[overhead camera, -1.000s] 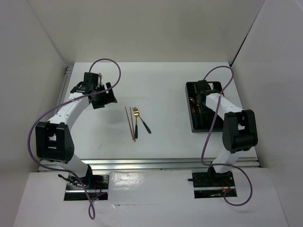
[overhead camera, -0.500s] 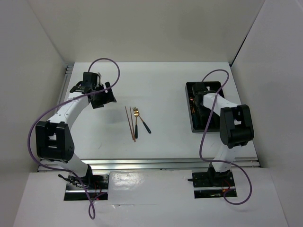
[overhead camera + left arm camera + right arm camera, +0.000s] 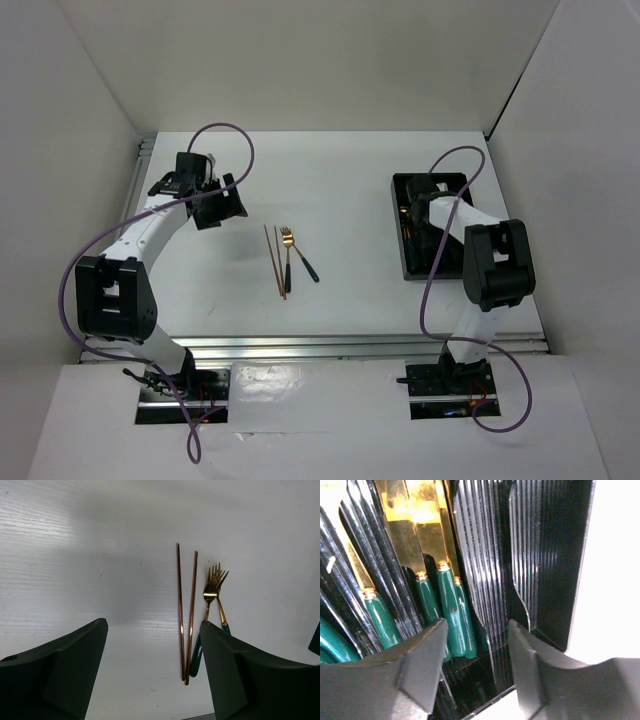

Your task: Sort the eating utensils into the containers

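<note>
Left gripper is hovering above the table, jaws spread, nothing between them. Two chopsticks are lying just ahead of it, toward its right-hand finger, and converging at the end nearer the gripper. Two forks are lying just beyond them on that same side, heads overlapping, with one green handle touching the chopsticks at the near end.

Right gripper is hanging low over the tray, jaws likewise parted and empty. Gold-headed, green-handled utensils are resting in the compartments ahead and to its left, and a bare compartment is showing directly ahead.

Judgement: the next pick is falling to the left arm. The chopsticks are thin and lying flat, so the fingers should be straddling both at mid-length, clear of that fork handle, and closing low.

Room: open table is surrounding the pile, with the enclosure walls well apart. The right fingers are sitting near the tray ribs, so lifting straight up before swinging looks safest.
</note>
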`<state>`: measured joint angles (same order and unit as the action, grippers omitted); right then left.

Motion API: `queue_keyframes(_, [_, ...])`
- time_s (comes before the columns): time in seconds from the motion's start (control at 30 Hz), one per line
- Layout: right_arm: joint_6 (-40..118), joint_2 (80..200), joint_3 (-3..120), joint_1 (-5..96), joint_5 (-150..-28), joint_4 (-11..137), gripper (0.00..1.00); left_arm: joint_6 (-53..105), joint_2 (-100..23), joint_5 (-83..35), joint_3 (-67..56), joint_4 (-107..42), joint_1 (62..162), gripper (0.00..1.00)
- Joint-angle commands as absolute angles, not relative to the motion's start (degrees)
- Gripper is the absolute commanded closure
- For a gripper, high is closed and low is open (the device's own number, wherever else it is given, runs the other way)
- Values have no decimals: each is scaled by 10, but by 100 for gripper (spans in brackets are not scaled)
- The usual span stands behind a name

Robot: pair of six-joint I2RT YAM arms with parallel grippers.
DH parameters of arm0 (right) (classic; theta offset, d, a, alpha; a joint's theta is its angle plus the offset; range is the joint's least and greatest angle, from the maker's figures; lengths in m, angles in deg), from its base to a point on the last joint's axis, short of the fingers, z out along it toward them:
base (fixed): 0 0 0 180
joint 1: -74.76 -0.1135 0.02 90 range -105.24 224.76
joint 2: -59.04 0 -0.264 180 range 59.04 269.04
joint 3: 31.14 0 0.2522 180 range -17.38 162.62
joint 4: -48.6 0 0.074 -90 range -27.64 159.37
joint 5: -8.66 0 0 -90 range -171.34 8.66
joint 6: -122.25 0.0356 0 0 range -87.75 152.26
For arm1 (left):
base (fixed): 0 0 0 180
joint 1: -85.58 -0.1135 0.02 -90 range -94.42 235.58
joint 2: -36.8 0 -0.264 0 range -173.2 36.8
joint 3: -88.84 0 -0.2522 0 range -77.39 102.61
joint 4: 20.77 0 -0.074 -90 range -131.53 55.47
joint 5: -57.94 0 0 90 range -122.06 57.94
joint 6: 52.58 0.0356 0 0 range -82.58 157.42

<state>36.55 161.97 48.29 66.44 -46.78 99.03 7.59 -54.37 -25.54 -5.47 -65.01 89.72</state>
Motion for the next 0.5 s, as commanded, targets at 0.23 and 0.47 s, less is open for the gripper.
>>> queue_keyframes(0.23, [413, 1486, 548, 661, -531, 960, 28, 118, -532, -142, -55, -604, 894, 11])
queue_keyframes(0.47, [442, 1418, 542, 672, -643, 890, 25, 118, -507, -177, -66, -602, 951, 14])
